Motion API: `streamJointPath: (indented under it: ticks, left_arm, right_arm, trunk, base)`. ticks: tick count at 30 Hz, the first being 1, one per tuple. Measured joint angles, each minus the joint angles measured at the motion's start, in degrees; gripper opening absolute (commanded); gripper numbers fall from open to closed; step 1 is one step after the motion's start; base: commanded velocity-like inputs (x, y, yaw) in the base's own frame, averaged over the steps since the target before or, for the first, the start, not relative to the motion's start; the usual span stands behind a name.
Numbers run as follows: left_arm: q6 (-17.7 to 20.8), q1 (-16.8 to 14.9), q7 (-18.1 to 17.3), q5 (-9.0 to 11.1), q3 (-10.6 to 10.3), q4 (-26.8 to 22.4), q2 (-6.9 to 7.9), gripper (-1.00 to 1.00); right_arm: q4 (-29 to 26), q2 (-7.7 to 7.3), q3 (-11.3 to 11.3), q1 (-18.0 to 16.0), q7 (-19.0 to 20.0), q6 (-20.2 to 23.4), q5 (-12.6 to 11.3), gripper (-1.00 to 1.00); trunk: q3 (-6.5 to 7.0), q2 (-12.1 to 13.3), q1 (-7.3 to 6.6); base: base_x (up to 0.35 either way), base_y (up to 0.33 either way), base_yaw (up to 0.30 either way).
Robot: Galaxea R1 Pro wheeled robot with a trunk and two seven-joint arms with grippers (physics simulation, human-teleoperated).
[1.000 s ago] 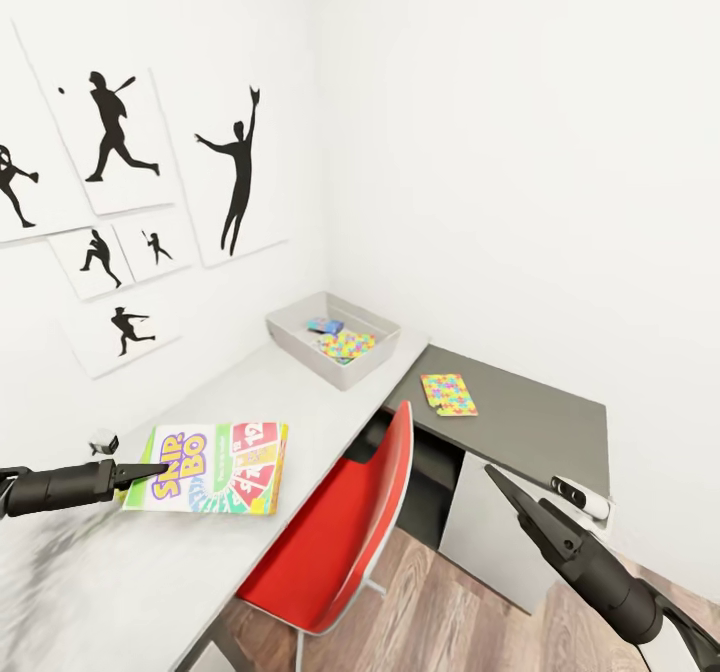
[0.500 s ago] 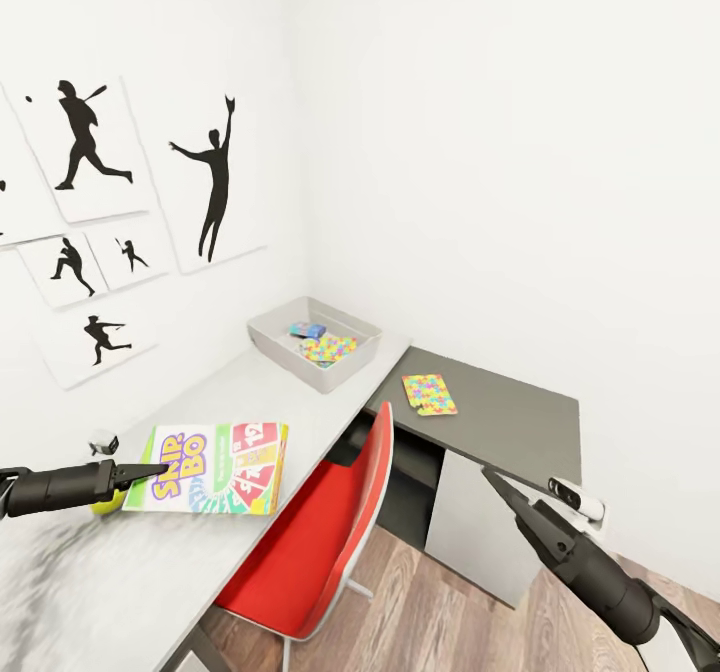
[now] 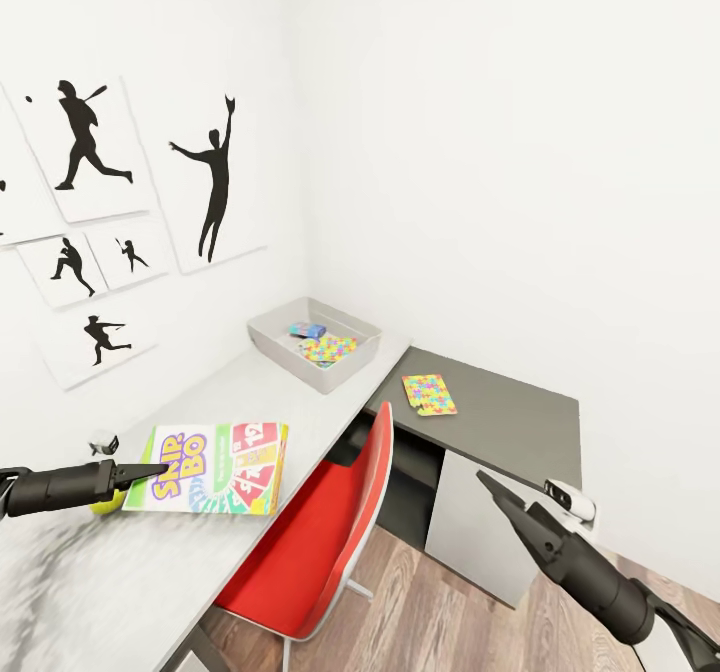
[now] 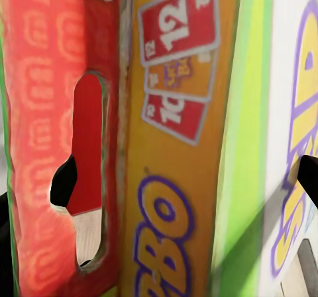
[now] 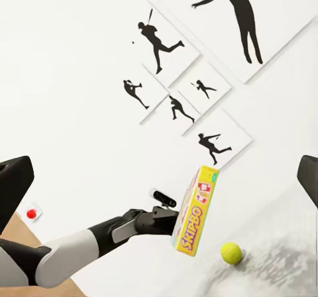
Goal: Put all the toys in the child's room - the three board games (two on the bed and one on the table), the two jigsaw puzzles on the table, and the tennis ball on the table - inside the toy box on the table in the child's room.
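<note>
Head view: corner counter (image 3: 250, 392) under silhouette posters, red chair (image 3: 325, 527) tucked beneath.
Left end effector (image 3: 140, 473): clamped on the near edge of the SKIP-BO board game (image 3: 215, 467), gripped by the rim so the flat box can be carried whole.
Right wrist view of that grip: box (image 5: 194, 211) seen edge-on, lifted off the counter in the fingers, tennis ball (image 5: 230, 252) loose on the surface just beside it.
Right end effector (image 3: 495, 489): fingers spread wide, empty, hanging over the floor well apart from the toys; likely kept free for the next pick.
Toy box (image 3: 315, 342): at the far end against the wall, one jigsaw puzzle (image 3: 329, 349) and a small blue item already inside.
Second jigsaw puzzle (image 3: 430, 394): flat on the lower dark section, near the toy box.
Step in hand: probably carrying the board game along to the toy box.
</note>
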Motion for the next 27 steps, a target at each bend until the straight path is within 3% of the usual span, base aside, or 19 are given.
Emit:
streamJointPath:
  ticks: [13,19,23,27]
  left_arm:
    - [0.0,0.0,0.0,0.0,0.0,0.0,0.0,-1.0]
    - [0.0,0.0,0.0,0.0,0.0,0.0,0.02,-1.0]
    - [0.0,0.0,0.0,0.0,0.0,0.0,0.01,-1.0]
    - [0.0,0.0,0.0,0.0,0.0,0.0,0.0,-1.0]
  right_arm:
    - [0.2,-0.6,0.0,0.0,-3.8,0.4,0.0,1.0]
    - [0.3,-0.92,-0.5,0.0,-13.8,1.7,1.8,1.0]
    - [0.3,-0.96,-3.0,0.0,-22.2,3.7,2.7,1.0]
    - [0.2,-1.11,-4.2,-0.1,-26.2,7.3,2.8,1.0]
  trunk:
    - [0.0,0.0,0.0]
    - [0.0,0.0,0.0]
    - [0.0,0.0,0.0]
    - [0.0,0.0,0.0]
  base:
    - [0.0,0.0,0.0]
    - [0.0,0.0,0.0]
    - [0.0,0.0,0.0]
    - [0.0,0.0,0.0]
